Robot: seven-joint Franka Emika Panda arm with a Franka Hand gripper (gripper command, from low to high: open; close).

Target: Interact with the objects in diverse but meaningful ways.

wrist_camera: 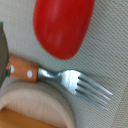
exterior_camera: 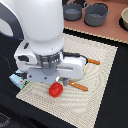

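Beige woven matting [exterior_camera: 95,85] covers a dark table as the Panda's gripper [exterior_camera: 59,80] hangs low over a red tomato [exterior_camera: 55,89]; its jaws are part open. Close beside the tomato lies a wooden-handled fork [wrist_camera: 65,80]. Grey pots [exterior_camera: 96,14] stand behind.

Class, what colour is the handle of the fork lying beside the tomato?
Orange-brown, with silver rivets; the fork handle shows best in the wrist view.

No text, label, brand, number or sign can be read in either view; the light blue carton [exterior_camera: 16,80] at the mat's edge is too blurred to show any print.
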